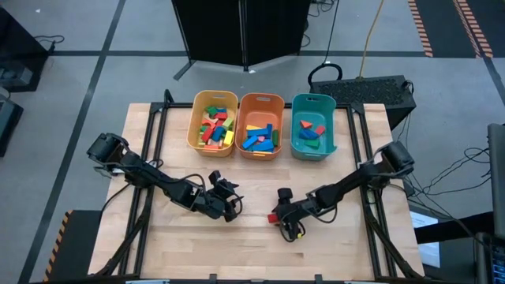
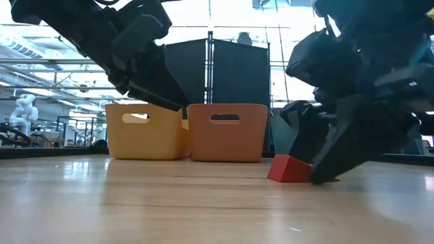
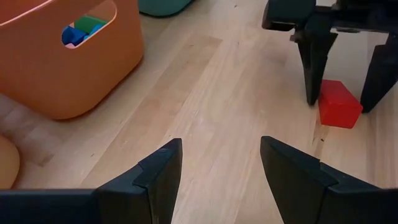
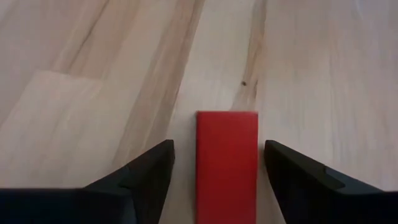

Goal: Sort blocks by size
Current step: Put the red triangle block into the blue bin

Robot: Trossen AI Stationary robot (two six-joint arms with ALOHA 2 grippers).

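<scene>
One red block (image 4: pixel 227 165) lies flat on the wooden table, near its middle front (image 1: pixel 274 217). My right gripper (image 4: pixel 217 146) is low over it and open. Its fingers stand on either side of the block's long sides, with bare wood showing in both gaps. The left wrist view shows the same straddle (image 3: pixel 341 99). To the left, my left gripper (image 1: pixel 230 203) hangs open above bare table (image 3: pixel 221 146) with nothing between its fingers. Several other blocks lie in the three bins at the back.
A yellow bin (image 1: pixel 195 130), an orange bin (image 1: pixel 241 134) and a teal bin (image 1: pixel 331 118) stand side by side along the far part of the table, each holding coloured blocks. Bare wood lies in front of them and around both grippers.
</scene>
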